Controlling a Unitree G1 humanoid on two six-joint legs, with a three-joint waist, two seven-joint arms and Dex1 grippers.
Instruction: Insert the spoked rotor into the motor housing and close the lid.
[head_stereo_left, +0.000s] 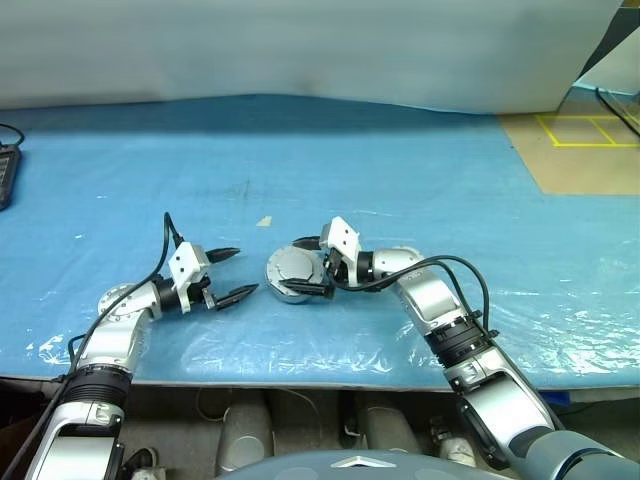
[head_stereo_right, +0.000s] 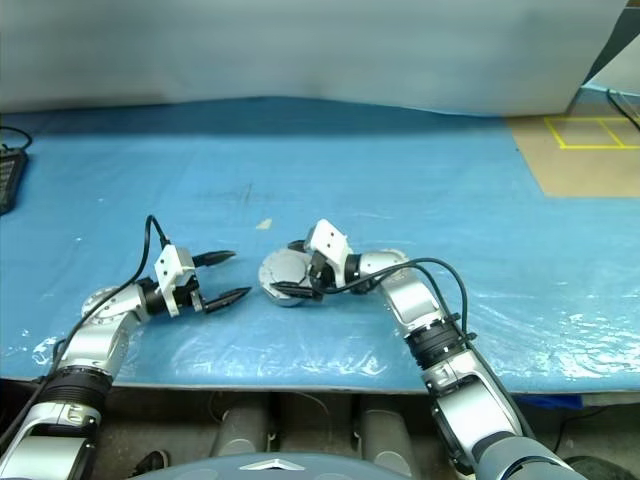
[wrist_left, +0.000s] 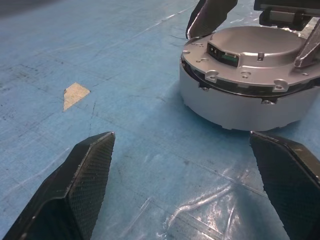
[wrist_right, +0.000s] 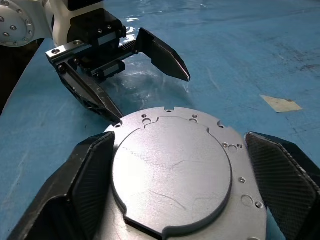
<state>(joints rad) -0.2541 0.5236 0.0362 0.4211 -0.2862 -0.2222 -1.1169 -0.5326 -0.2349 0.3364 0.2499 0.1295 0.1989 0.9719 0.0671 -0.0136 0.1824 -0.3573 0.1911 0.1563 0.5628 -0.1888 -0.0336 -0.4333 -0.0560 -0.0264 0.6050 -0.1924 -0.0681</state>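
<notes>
The motor housing (head_stereo_left: 292, 285) stands on the blue tabletop (head_stereo_left: 400, 180) in the lower middle of the head view, with the lid (wrist_right: 172, 175) lying on top of it. The right gripper (head_stereo_left: 315, 266) has its fingers (wrist_right: 82, 185) apart on both sides of the lid, one seemingly touching the rim. The left gripper (head_stereo_left: 233, 274) is just left of the housing, fingers apart and empty.

Lighting's pretty even and bright, soft overhead light with no hard shadows. The blue plastic sheet (head_stereo_left: 400, 180) picks up patchy white glare along its wrinkled near edge, and a bit more right by the lid (wrist_right: 175, 175), whose smooth grey face has a dull sheen. Head views look sharp. In the wrist views the nearest black fingertips (wrist_left: 75, 190) go slightly soft, and the far background blurs a bit.
</notes>
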